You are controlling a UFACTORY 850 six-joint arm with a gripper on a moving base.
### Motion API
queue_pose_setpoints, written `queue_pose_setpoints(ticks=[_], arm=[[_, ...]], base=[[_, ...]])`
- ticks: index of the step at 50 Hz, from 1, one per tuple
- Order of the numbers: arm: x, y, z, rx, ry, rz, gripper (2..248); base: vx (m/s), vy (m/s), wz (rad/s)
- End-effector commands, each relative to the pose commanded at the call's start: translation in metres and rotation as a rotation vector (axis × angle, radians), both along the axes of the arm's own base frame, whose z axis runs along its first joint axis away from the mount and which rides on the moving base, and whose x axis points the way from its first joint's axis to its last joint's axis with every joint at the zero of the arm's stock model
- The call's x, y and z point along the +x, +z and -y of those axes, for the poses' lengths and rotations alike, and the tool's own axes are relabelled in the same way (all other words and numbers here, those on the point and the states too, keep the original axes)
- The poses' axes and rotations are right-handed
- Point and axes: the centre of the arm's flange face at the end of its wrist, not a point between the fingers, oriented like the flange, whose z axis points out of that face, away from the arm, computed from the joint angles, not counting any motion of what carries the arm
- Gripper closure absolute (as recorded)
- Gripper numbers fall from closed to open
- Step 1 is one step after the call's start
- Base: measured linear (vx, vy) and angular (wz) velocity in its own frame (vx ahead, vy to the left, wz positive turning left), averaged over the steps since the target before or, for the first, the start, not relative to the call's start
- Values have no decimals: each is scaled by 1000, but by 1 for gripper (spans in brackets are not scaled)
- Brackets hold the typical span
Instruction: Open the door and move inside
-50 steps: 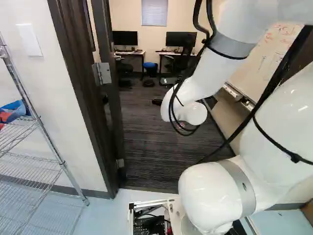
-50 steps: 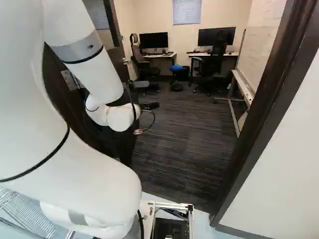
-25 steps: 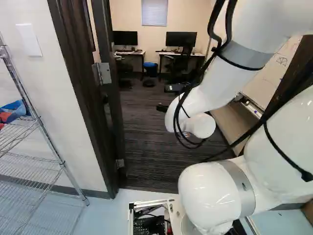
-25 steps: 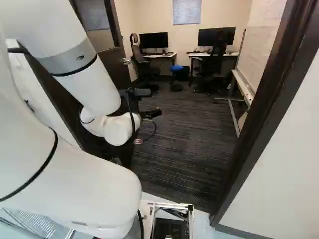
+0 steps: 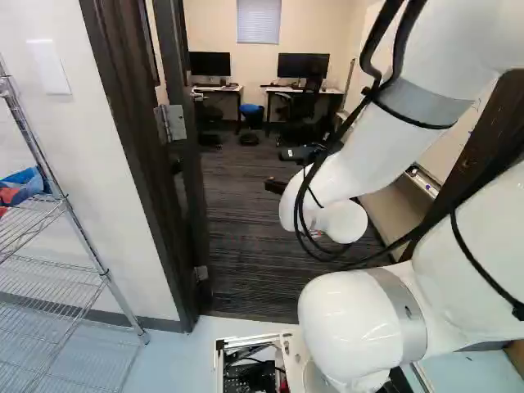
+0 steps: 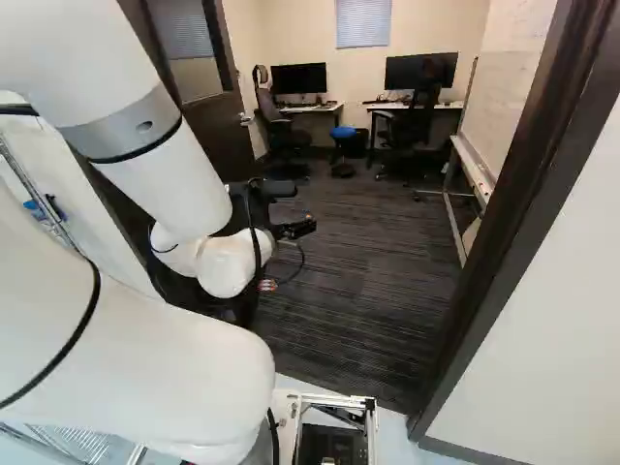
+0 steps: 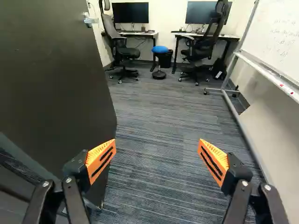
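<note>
The dark door (image 5: 193, 188) is swung open beside the door frame (image 5: 135, 131), with a metal hinge (image 5: 172, 124) exposed. At the left, a wire shelving rack (image 5: 103, 272) is positioned near the white wall (image 5: 90, 147). The white arm (image 5: 381, 151) is extended across the right of the doorway, and black cables (image 5: 377, 31) are routed along it. Beyond the striped carpet (image 5: 246, 221), monitors (image 5: 210, 64) are supported on desks (image 5: 229, 88); a blue-topped stool (image 5: 251, 110) is placed between the desks.
</note>
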Motion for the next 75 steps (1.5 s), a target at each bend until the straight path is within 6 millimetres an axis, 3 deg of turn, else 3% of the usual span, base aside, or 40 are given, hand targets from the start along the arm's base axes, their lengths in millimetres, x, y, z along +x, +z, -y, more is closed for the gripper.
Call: queue_pose_setpoints(ticks=[25,58,75], arm=[[0,0,0,0,0,0,3],[0,0,0,0,0,0,3],[0,0,0,0,0,0,3]], base=[[17,9,1],[184,7,-18],[185,-32,-195]])
